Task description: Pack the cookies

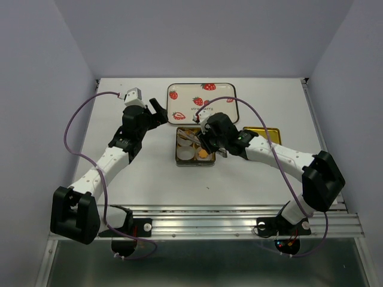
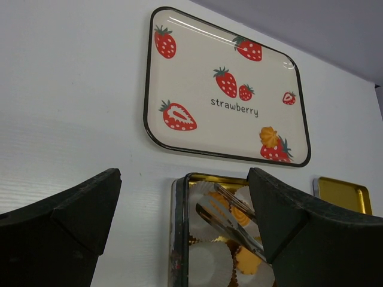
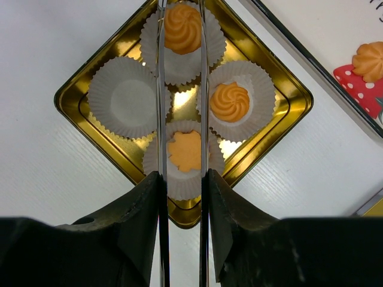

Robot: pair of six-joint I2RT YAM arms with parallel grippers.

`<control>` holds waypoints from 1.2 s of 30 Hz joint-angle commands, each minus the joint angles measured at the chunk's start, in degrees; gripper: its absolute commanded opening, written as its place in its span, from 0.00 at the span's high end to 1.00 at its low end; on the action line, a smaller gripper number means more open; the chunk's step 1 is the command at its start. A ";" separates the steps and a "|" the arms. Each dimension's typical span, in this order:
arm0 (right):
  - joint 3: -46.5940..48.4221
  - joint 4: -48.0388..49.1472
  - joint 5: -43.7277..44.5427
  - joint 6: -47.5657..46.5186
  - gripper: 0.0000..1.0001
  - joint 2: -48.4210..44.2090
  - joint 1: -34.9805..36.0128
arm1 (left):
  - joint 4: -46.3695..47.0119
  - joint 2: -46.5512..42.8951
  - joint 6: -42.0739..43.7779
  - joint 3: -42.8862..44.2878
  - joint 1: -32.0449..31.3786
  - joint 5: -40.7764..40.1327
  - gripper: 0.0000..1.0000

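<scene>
Gold tin (image 3: 72, 98) on the white table (image 3: 36, 36), with four white paper cups (image 3: 125, 98) packed inside it. Three of the cookies (image 3: 230, 101) already lie in cups. Seen from the right wrist, one sits in the far cup, one in the right-hand cup and one in the near cup, and the left-hand cup shows only its pleated paper bottom. The fourth cookie (image 3: 370, 61) rests on the strawberry tray (image 3: 311, 36), on top of a printed red berry near the tray's edge, just beyond the tin.

The right claw (image 3: 182, 185) is pressed together on a pair of metal tongs (image 3: 160, 119), one finger squeezing each arm. The two blades run side by side over the tin, passing either side of the near cookie, and their tips flank the far one. Whether they pinch that cookie or merely stand beside it, I cannot tell.

The left claw (image 2: 184, 174) is spread wide with nothing in it, hovering over the table left of the tin and facing the tray. A gold lid (image 1: 263, 133) lies flat to the right of the tin, partly hidden under the right arm
</scene>
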 commanded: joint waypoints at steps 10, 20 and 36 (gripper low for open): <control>-0.35 2.23 0.47 1.05 0.61 0.26 0.58 | 0.93 -1.90 0.70 -0.31 -0.11 -0.83 0.01; 0.36 2.32 1.08 0.44 0.61 2.46 0.58 | 1.28 -1.90 0.96 -0.40 -0.20 -0.66 0.01; 1.32 2.41 0.56 1.93 0.51 3.34 0.58 | 1.63 -2.34 1.93 -0.92 -0.11 -0.74 0.01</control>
